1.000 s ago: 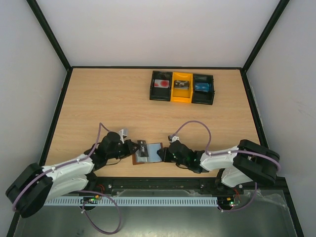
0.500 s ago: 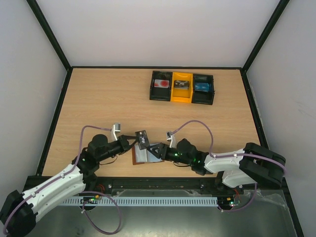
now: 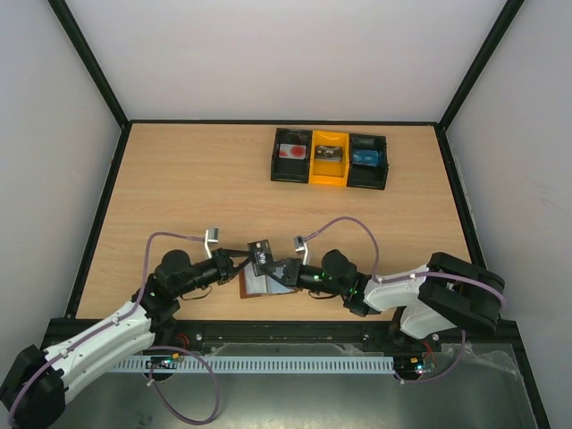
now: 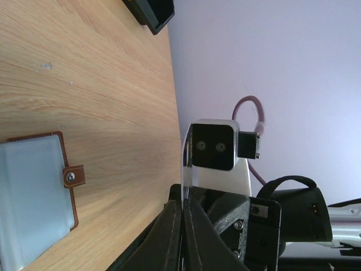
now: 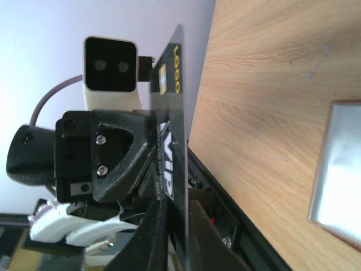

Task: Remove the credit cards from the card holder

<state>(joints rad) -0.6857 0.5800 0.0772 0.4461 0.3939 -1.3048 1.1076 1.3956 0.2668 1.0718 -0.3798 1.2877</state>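
Note:
A black credit card (image 3: 261, 256) with VIP lettering hangs well above the open brown card holder (image 3: 253, 289), near the table's front edge. My left gripper (image 3: 247, 260) is shut on the card's left end and my right gripper (image 3: 282, 270) is shut on its right end. The left wrist view has the card (image 4: 184, 164) edge-on between my left gripper's (image 4: 184, 226) closed jaws, with the holder (image 4: 34, 197) and its snap tab below left. In the right wrist view the card (image 5: 172, 113) stands between my right gripper's (image 5: 178, 226) jaws; the holder's pale sleeve (image 5: 338, 169) lies at right.
A black-and-yellow three-compartment tray (image 3: 329, 179) sits at the back right of the table, with a card in each compartment; its corner (image 4: 152, 11) shows in the left wrist view. The black frame edge runs along the table's front, just under both arms.
My left gripper lifted the black card up off the holder. My right gripper moved left, opened, then shut on the card's other end.

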